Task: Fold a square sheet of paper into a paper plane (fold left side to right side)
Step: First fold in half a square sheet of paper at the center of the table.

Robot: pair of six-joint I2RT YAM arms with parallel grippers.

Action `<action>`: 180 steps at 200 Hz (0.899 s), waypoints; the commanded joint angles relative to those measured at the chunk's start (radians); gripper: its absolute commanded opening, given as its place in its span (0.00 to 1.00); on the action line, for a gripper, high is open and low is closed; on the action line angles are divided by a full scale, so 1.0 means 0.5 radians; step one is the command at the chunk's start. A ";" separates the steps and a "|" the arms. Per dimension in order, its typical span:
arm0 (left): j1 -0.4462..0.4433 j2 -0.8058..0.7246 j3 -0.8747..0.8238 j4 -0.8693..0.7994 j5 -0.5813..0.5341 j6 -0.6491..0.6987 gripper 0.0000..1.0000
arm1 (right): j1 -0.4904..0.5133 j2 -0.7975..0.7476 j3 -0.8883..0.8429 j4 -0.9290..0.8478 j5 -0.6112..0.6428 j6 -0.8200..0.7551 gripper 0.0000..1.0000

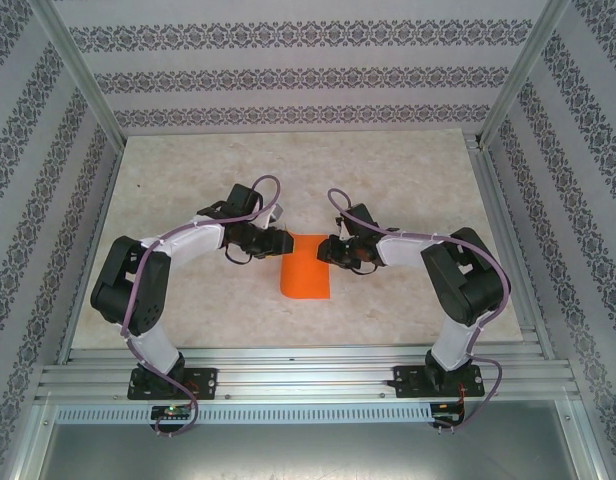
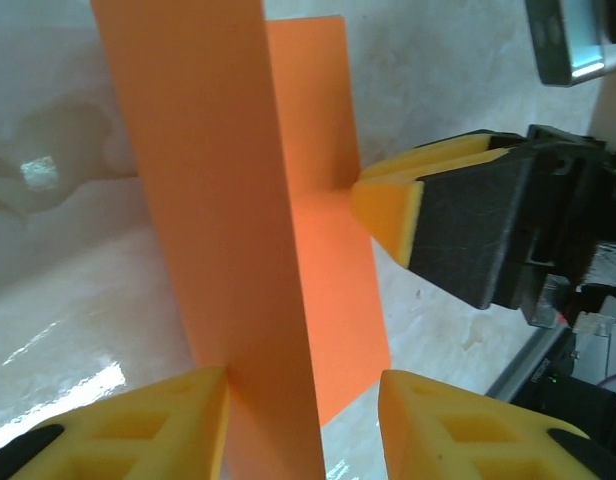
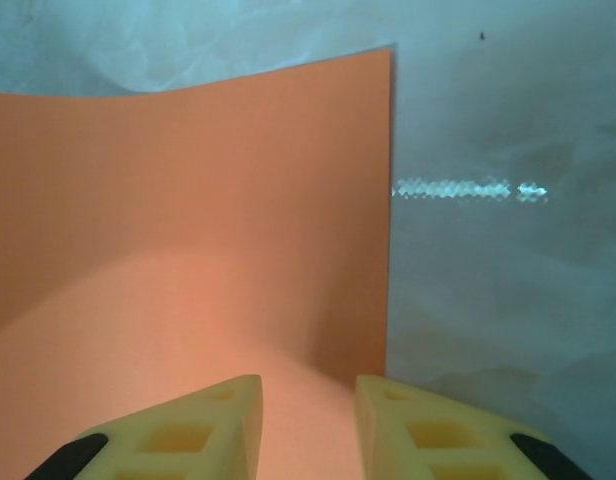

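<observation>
The first fold looks only half made. The square sheet of paper (image 1: 306,268) lies in the middle of the table (image 1: 418,190) with its left side raised and curled over, not pressed flat, and every later plane fold is still to come. The left gripper (image 1: 280,241), fingers wide apart, straddles the standing flap. The right gripper (image 1: 330,250), fingers narrowly apart, sits at the sheet's right edge.

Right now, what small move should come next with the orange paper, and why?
Probably close the right tool fully on the right edge of the paper. Its fingers sit at that edge with a gap between them, while the left tool stands open around the raised flap, so nothing seems to pin the fold.
</observation>
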 commanded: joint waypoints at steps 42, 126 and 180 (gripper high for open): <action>-0.035 0.084 0.061 0.139 0.114 -0.057 0.45 | -0.084 -0.111 -0.060 0.212 -0.155 0.084 0.40; -0.066 0.134 0.087 0.197 0.148 -0.083 0.45 | -0.135 -0.186 -0.088 0.656 -0.398 0.436 0.53; -0.071 0.152 0.088 0.195 0.143 -0.082 0.45 | -0.073 -0.002 -0.057 0.945 -0.478 0.641 0.53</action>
